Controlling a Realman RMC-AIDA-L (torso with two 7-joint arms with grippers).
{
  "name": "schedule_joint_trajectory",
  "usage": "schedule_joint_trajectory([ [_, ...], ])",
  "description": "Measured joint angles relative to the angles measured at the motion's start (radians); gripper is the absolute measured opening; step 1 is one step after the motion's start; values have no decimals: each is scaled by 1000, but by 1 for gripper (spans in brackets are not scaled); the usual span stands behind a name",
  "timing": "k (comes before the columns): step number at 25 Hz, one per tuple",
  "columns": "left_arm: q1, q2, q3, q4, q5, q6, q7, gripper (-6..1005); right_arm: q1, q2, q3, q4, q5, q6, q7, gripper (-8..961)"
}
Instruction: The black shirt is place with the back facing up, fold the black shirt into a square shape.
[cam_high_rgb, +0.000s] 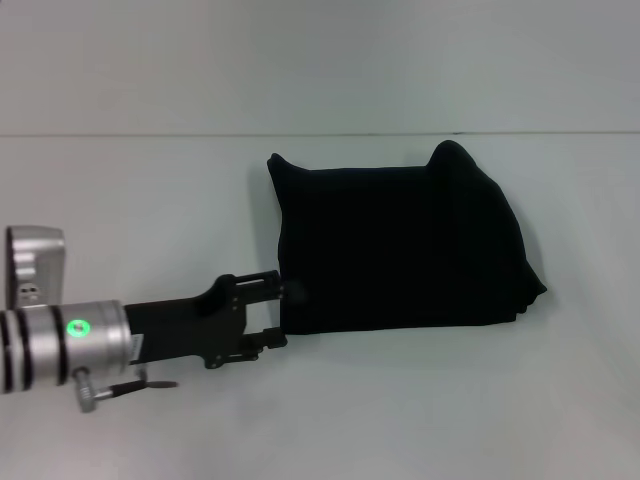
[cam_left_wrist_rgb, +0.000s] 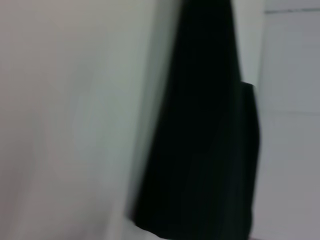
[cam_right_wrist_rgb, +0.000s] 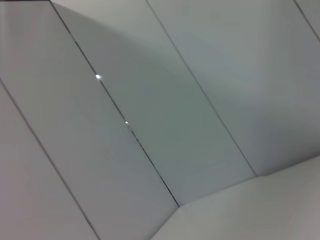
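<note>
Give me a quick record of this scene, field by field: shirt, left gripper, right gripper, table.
shirt: black shirt lies folded into a rough rectangle on the table, not yet a neat square
left gripper: left gripper is open at the shirt's near left corner, one finger at the cloth edge
right gripper: not in view
table: white table, shirt right of centre

black shirt (cam_left_wrist_rgb: 200, 150) blurred, cut off
</note>
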Motion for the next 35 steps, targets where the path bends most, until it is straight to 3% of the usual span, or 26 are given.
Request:
schedule_joint_trajectory([
  [5,-25,-8,45,-30,0,-107,-40,706,19,1,1,1,0,-5,-3,864],
  [19,-29,0,56,-46,26,-205,-44,430,18,10,-3,2,2,0,-5,865],
  [35,-67,-11,73,-87,28,-253,-44,432,16,13,1,4,2,0,-21,865],
])
